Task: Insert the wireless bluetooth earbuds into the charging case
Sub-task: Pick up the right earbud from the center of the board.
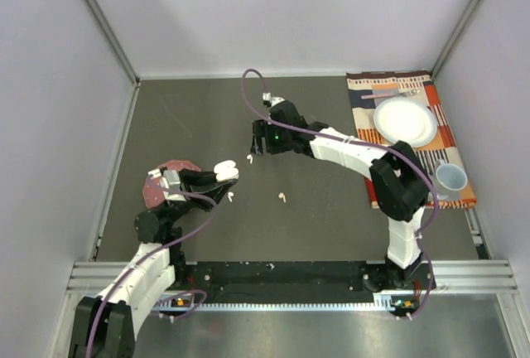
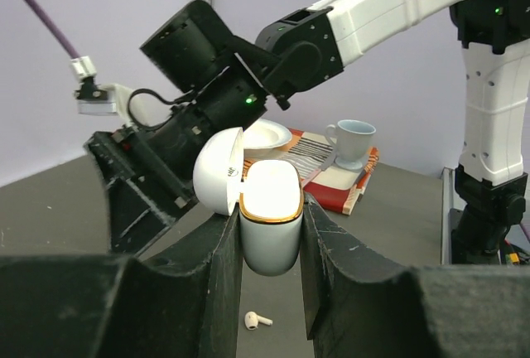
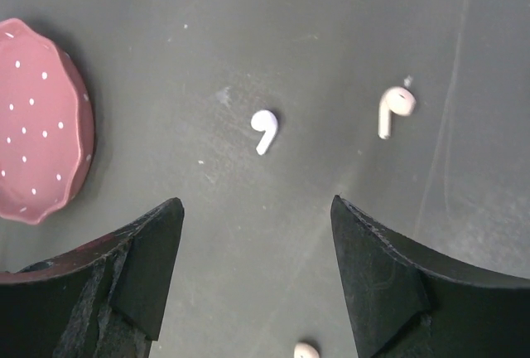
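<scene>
left pincer [image 2: 271, 242] clamped on 1 charging case [image 2: 269, 209] (lid open) | right pincer [image 3: 255, 209] wide | near it on counter [image 3: 166, 43]: 2 white earbuds [image 3: 264, 130], 1 peach earbud [image 3: 396, 109]

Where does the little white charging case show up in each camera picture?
Top external: charging case left of centre, in the left end effector.
Left wrist: charging case dead centre, lid open, gripped.
Right wrist: not in it.
Shared landmark: the mug, seen in top external and left wrist.

No legible text on anything.
</scene>
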You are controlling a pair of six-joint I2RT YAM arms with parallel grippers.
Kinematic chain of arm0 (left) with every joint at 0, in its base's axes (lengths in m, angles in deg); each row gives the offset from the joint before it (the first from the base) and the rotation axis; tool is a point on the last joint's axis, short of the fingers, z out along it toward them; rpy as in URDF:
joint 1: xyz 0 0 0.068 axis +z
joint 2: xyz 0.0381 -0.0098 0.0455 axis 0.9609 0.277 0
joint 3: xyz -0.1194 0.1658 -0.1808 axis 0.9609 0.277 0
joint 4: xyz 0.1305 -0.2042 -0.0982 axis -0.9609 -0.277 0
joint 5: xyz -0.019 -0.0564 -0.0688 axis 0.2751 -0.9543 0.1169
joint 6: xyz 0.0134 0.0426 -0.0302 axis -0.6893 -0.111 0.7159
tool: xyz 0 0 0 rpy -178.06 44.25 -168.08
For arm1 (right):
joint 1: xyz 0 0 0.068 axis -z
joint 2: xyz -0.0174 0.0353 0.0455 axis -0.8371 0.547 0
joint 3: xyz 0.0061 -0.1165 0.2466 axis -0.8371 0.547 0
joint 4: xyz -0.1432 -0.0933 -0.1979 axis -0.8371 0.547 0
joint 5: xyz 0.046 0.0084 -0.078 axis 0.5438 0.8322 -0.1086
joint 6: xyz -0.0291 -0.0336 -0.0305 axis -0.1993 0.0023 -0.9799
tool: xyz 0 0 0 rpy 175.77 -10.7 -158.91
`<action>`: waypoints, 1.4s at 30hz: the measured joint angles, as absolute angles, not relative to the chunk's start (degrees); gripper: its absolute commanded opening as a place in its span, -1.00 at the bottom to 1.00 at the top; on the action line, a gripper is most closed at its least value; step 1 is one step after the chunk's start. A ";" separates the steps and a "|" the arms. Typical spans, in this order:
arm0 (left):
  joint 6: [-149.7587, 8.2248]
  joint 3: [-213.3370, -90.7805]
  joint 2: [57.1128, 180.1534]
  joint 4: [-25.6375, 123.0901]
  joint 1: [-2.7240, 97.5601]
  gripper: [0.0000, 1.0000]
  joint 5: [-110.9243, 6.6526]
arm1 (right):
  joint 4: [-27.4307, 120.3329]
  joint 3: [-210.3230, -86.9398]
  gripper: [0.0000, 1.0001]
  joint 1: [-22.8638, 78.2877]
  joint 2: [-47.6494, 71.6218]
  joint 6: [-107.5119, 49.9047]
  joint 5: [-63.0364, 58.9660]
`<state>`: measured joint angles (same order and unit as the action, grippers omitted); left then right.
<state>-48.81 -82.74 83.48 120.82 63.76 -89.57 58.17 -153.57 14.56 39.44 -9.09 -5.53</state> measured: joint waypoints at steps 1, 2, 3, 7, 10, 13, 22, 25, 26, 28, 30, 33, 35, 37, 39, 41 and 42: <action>-48.41 -82.74 83.48 120.82 63.81 -1.00 -89.65 | 58.81 -155.26 0.40 14.05 40.79 -9.20 -5.95; -48.15 -82.74 83.48 120.82 63.81 -1.00 -89.70 | 58.87 -156.20 0.38 13.64 41.75 -9.29 -6.15; -47.87 -82.74 83.48 120.82 63.85 -1.00 -89.70 | 59.40 -157.77 0.33 13.03 43.13 -9.47 -6.61; -47.39 -82.74 83.48 120.82 63.87 -1.00 -89.50 | 60.23 -161.73 0.26 11.74 47.37 -9.49 -7.24; -46.95 -82.74 82.86 120.82 63.87 -1.00 -89.24 | 60.84 -163.19 0.25 11.47 49.77 -9.20 -7.72; -46.77 -82.74 81.88 120.82 63.90 -1.00 -89.17 | 61.84 -164.44 0.19 11.47 51.81 -8.96 -8.20; -47.56 -82.76 79.45 121.10 63.94 -1.00 -88.87 | 63.75 -169.48 0.02 11.50 56.48 -8.79 -8.83; -47.76 -82.76 79.45 121.10 64.01 -1.00 -88.87 | 64.45 -171.41 -0.03 11.47 57.60 -8.81 -9.34; -47.78 -82.76 79.45 121.10 64.01 -1.00 -88.85 | 64.60 -171.69 -0.03 11.47 57.73 -8.83 -9.47; -47.78 -82.76 79.45 121.10 64.01 -1.00 -88.87 | 65.19 -172.35 -0.06 11.47 57.97 -8.94 -9.86; -47.78 -82.76 79.45 121.10 64.01 -1.00 -88.87 | 65.32 -172.61 -0.08 11.45 58.10 -9.09 -10.15; -47.78 -82.76 79.32 121.12 64.01 -1.00 -88.87 | 65.87 -172.87 -0.10 11.43 58.17 -9.66 -10.54; -47.80 -82.76 79.32 121.17 64.01 -1.00 -88.87 | 66.43 -173.33 -0.11 11.30 58.50 -10.17 -10.71; -47.87 -82.79 79.32 121.17 64.01 -1.00 -88.85 | 66.59 -174.25 -0.12 11.10 59.30 -10.60 -10.74; -48.00 -82.76 79.32 121.17 64.01 -1.00 -88.85 | 66.74 -175.25 -0.13 10.82 60.57 -11.06 -10.71; -48.06 -82.76 79.32 121.17 64.01 -1.00 -88.82 | 66.94 -175.93 -0.14 10.53 61.64 -11.52 -10.76; -48.11 -82.76 79.32 121.17 64.01 -1.00 -88.85 | 67.05 -176.11 -0.14 10.38 62.06 -11.67 -10.76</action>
<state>-48.11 -82.76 79.32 121.17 64.01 -88.85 67.05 -176.11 10.38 62.06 -11.67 -10.76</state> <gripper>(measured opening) 0.337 0.439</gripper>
